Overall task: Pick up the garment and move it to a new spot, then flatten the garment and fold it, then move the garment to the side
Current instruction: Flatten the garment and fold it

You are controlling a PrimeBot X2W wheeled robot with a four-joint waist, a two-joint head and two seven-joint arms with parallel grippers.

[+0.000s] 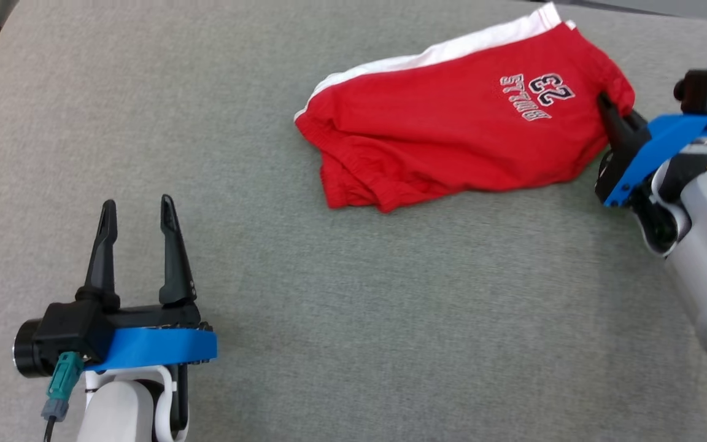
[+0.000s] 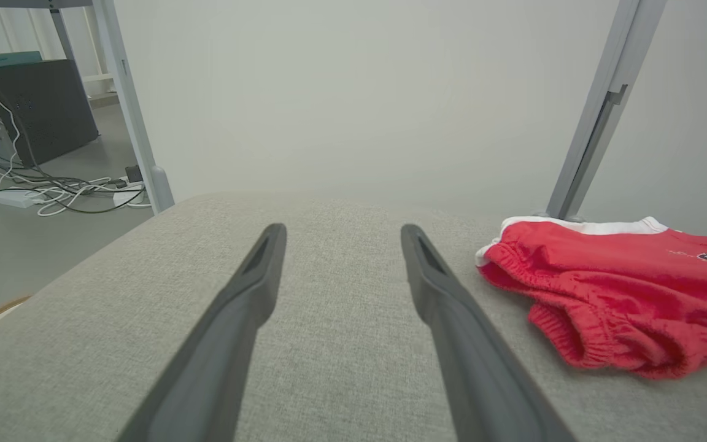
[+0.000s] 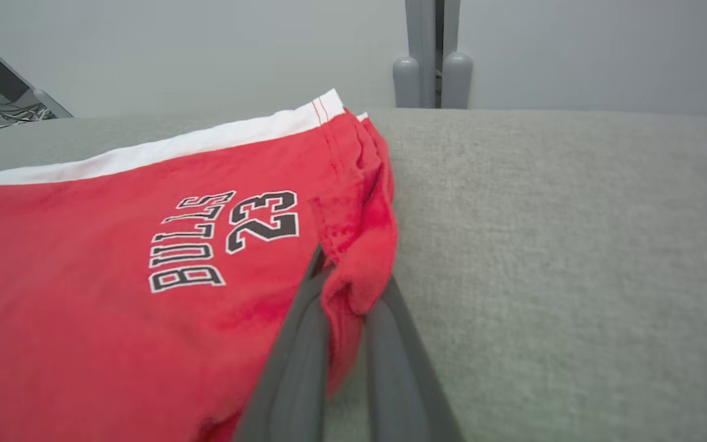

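On the surface's (image 1: 353, 319) right part, the red garment (image 1: 452, 135) is clamped by the right gripper (image 1: 606, 105); the left gripper (image 1: 137, 201) is spread open.

We see our right hand (image 3: 353, 288) with its two dark fingers (image 3: 292, 368) squeezed tight on a bunched fold at the edge of the red cloth shorts (image 3: 114, 331). The shorts have a white stripe (image 3: 175, 144) and black "BULLS 23" letters (image 3: 224, 236). They lie on the fuzzy grey tabletop (image 3: 574, 245). Two grey metal posts (image 3: 430, 73) stand behind it.

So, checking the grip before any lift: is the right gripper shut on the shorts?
Shut: the right gripper pinches a bunched fold at the edge of the red shorts between its fingers.
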